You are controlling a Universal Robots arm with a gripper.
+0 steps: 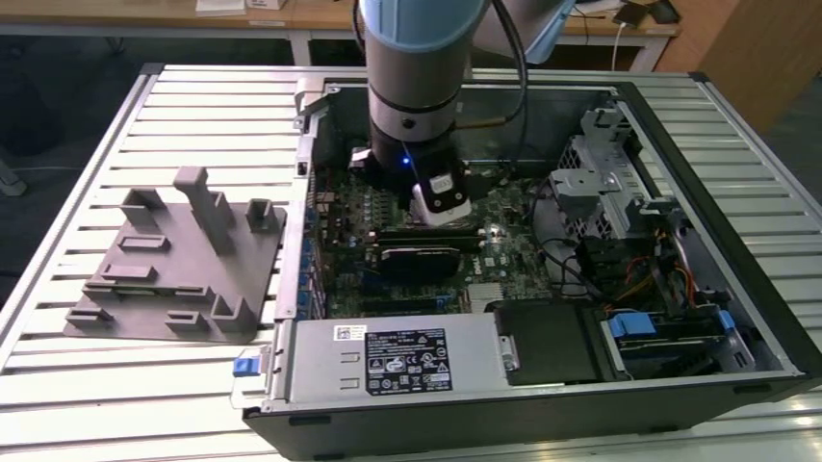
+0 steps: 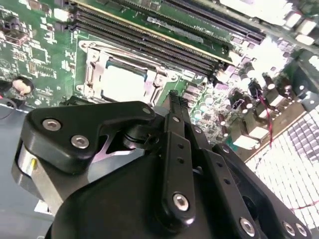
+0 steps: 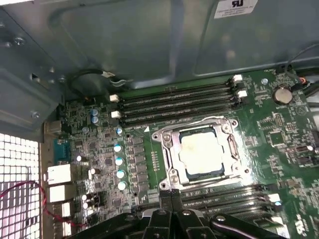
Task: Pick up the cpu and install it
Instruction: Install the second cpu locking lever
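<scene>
**Inspector:** Where is the cpu (image 3: pixel 203 150)?

**Assistant:** Seated in the socket frame (image 3: pixel 169 149) on the motherboard (image 3: pixel 279 134), in both wrist views. The claw (image 3: pixel 171 193) is pressed narrow, holding nothing, just beside it.

**Inspector:** Step?

**Assistant:** Placement looks done; any further move calls for clearance from the memory slots (image 3: pixel 174 102).

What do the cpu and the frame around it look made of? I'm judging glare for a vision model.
The cpu: seemingly metal-topped, pale and reflective. The socket frame: probably bright stamped steel, with shiny edges. The gripper fingers look like matte black metal or plastic.
</scene>
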